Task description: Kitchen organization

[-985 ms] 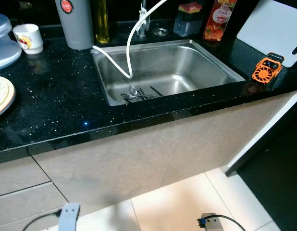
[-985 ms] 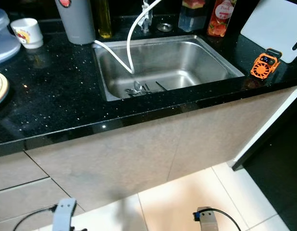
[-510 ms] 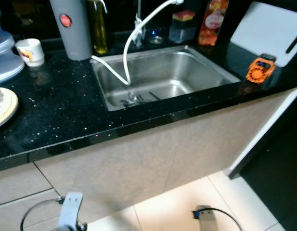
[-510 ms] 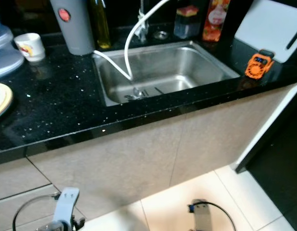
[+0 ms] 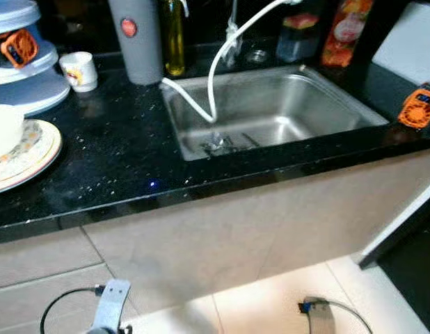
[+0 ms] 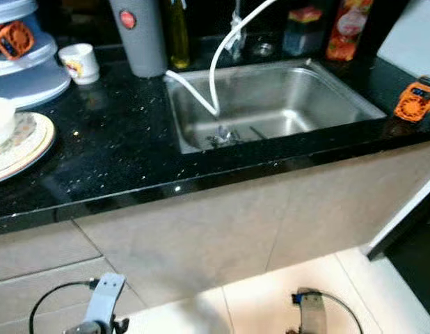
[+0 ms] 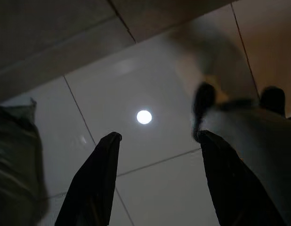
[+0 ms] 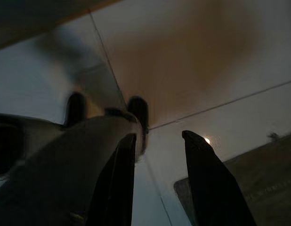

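Leftward the view has swung, bringing the plate [image 5: 34, 156] in; both pincers, left pincer [image 7: 157, 141] and right pincer [image 8: 157, 141], hang parted, so keep moving left along the worktop [image 5: 117, 149] towards the plates and bowl.

Pretty standard kitchen: a black speckled countertop [image 5: 110, 160] that looks glossy, with a stainless sink [image 5: 319, 104] set into it. Beige cabinet fronts [image 5: 222, 236] run underneath, and the floor [image 6: 271, 299] is shiny pale tile [image 7: 136, 141] with a ceiling light reflected in it.
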{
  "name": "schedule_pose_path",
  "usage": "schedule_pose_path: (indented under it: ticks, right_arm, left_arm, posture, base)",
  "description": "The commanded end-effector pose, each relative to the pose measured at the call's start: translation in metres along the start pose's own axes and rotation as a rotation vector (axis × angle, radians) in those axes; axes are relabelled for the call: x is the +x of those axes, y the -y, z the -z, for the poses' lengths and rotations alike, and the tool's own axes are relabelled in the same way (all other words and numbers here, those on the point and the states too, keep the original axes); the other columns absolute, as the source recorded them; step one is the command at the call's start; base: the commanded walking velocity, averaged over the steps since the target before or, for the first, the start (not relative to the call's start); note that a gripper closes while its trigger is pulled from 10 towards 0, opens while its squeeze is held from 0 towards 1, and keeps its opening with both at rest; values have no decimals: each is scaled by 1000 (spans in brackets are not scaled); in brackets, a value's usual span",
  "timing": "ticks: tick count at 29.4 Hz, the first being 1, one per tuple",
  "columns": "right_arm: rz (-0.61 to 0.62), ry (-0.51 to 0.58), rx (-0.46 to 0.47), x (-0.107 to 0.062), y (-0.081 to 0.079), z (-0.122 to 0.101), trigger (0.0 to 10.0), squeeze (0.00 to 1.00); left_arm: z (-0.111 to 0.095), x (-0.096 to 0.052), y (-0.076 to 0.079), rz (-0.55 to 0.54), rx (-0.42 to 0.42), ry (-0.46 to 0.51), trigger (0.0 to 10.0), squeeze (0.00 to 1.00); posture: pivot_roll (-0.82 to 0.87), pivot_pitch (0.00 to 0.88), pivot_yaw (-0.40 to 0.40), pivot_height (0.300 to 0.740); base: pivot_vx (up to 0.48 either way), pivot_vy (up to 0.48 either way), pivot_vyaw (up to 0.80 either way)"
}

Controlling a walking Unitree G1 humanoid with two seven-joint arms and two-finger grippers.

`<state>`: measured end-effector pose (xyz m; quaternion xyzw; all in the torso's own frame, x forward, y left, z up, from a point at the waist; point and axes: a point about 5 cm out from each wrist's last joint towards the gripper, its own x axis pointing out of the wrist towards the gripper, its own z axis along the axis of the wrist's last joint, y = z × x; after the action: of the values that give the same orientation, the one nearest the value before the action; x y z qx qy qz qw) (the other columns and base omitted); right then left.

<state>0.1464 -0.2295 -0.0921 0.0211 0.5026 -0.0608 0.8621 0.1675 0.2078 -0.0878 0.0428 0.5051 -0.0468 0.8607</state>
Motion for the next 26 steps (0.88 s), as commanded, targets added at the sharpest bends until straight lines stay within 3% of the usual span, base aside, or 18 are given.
schedule_pose_path:
  ticks: [1, 9, 16, 26]
  right_arm:
    - [-1, -16, 12, 0, -3, 4, 10000, 0]
    - [-12, -27, 0, 0, -5, 6, 10000, 0]
    - [-19, -42, -15, -1, -5, 10, 10000, 0]
    - [-26, -53, -15, -1, -3, 11, 10000, 0]
  left_arm:
    - [11, -1, 0, 2, -9, -27, 10000, 0]
    - [31, -5, 1, 51, -53, -76, 10000, 0]
    - [21, -3, 4, 69, -93, -38, 10000, 0]
    - [22, -3, 5, 83, -96, -46, 10000, 0]
  posture:
    - [8, 35, -12, 740]
    - [21, 55, -11, 740]
    - [20, 63, -11, 740]
    - [29, 61, 0, 740]
  base:
    - [0, 0, 700]
    - [0, 0, 699]
    - [0, 0, 699]
    - [0, 0, 700]
